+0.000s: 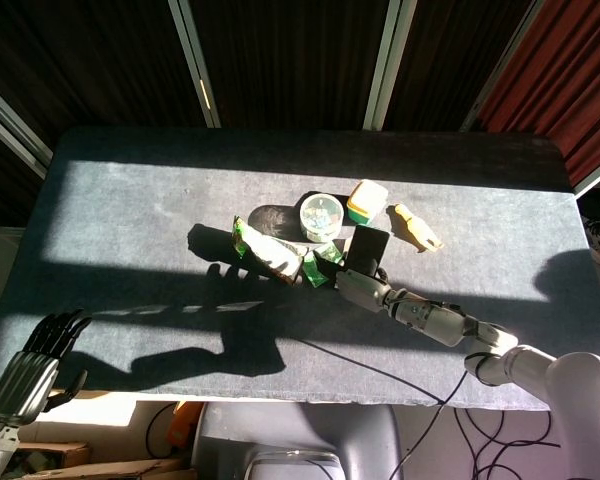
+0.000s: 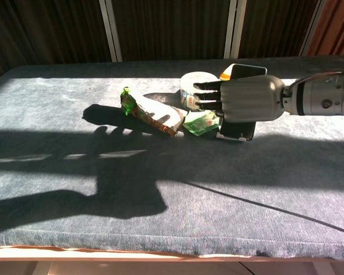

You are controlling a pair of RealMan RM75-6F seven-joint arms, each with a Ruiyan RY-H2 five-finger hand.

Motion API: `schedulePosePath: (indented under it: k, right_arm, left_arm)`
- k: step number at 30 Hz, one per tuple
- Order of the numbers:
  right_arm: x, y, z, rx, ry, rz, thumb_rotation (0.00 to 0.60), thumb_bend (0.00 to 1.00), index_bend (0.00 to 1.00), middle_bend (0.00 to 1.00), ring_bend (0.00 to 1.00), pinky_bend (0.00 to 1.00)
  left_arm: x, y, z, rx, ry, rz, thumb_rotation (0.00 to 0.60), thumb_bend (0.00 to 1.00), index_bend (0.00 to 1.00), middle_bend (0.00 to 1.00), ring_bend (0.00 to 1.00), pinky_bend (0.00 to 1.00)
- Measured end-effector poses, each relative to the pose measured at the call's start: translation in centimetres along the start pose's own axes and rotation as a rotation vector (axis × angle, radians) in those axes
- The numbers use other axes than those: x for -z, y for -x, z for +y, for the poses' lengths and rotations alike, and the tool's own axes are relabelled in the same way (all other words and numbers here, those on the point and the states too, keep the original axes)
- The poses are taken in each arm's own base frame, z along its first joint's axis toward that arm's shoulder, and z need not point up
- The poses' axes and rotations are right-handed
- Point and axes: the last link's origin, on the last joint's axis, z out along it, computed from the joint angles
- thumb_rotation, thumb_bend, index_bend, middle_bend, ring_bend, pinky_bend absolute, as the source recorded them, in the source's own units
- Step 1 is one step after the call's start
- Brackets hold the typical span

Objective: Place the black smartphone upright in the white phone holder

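Right hand point(image 2: 249, 100) fingers point(image 2: 205, 96) spread off black smartphone point(image 2: 241, 127), left hand point(image 1: 35, 362) loosely apart, head view only.

smartphone point(image 1: 368, 248) — black | holder point(image 2: 235, 137) — white | table point(image 1: 130, 220) — grey-blue | right hand point(image 2: 241, 98) — grey

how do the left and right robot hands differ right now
The right robot hand is out over the middle of the table, by the black smartphone standing in the white phone holder; the left robot hand hangs off the table's near left corner, near nothing. The right one's fingers are stretched out toward the snack packets; the left one's point upward, loosely together. Both hold nothing.
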Motion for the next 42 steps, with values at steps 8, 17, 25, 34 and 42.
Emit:
schedulePosePath:
  k: [8,17,25,34,42]
  right_arm:
    - [-0.3,-0.2,0.1,0.002,0.02,-0.001,0.6,0.24,0.0,0.13,0.02,0.08]
    - [-0.5,-0.2,0.1,-0.007,0.039,-0.007,0.6,0.23,0.0,0.12,0.01,0.07]
    - [0.1,-0.2,0.2,-0.057,0.061,-0.005,0.6,0.21,0.0,0.11,0.0,0.06]
    - [2.3,-0.5,0.5,-0.127,0.088,0.01,0.6,0.19,0.0,0.08,0.0,0.04]
    - [6.8,-3.0,0.3,-0.376,0.264,0.066,0.6,0.18,0.0,0.01,0.0,0.02]
  left_arm:
    - [0.1,0.0,0.0,0.0,0.002,0.0,0.6,0.4,0.0,0.0,0.0,0.0]
    - [0.1,0.0,0.0,0.001,0.0,0.0,0.6,0.4,0.0,0.0,0.0,0.0]
    - [0.1,0.0,0.0,-0.002,0.001,-0.001,0.6,0.4,0.0,0.0,0.0,0.0]
    - [0.3,0.1,0.3,-0.007,0.01,-0.002,0.6,0.4,0.0,0.0,0.0,0.0]
    - [0.6,-0.5,-0.2,0.004,-0.007,0.034,0.6,0.4,0.0,0.0,0.0,0.0]
